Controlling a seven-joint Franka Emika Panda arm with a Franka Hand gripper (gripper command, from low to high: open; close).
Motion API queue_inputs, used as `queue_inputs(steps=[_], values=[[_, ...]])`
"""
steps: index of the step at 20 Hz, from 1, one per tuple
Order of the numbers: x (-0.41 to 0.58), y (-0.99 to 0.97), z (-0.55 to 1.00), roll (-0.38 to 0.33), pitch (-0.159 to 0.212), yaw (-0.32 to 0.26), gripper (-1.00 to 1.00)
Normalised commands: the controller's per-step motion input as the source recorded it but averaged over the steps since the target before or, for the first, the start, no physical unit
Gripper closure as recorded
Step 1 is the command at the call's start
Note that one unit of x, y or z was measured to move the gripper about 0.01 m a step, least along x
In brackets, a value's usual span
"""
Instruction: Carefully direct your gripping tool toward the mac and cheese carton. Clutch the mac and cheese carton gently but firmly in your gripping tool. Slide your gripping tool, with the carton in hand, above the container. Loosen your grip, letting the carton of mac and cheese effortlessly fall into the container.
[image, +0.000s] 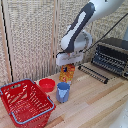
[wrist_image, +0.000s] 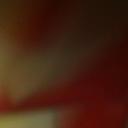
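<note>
1. The fingers of the gripping tool (image: 67, 63) sit right at the top of the mac and cheese carton (image: 67, 74); whether they are spread or already pinching it I cannot tell, since the block hides them and the wrist view is only a red-and-yellow blur (too close to focus).
2. The carton stands upright towards the back edge of the wooden table (image: 95, 102), about midway along it, with the blue cup (image: 63, 92) just in front and the small red bowl (image: 47, 84) just beside it, on the exterior view's left.
3. To grasp well, the tool should probably settle squarely over the narrow faces and close gently, so the thin card does not buckle or tip into the cup.
4. Lift straight up first; the cup and bowl crowd the base.
5. The container (image: 12, 90) waits at the front corner on the exterior view's left, well apart, so carry high over its rim before releasing.
</note>
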Motion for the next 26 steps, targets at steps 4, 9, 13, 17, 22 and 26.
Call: queue_inputs(steps=[4, 9, 13, 17, 22, 26], values=[[0.000, 0.00, 0.06, 0.000, 0.000, -0.018, 1.00], [0.071, 0.00, 0.52, 0.000, -0.002, -0.036, 1.00], [0.132, 0.00, 0.90, 0.000, 0.000, -0.025, 1.00], [0.201, 0.07, 0.89, 0.002, 0.000, -0.003, 1.00], [0.147, 0.55, 0.74, 0.000, 0.012, -0.021, 1.00], [0.118, 0.90, 0.60, 0.000, 0.014, 0.000, 1.00]])
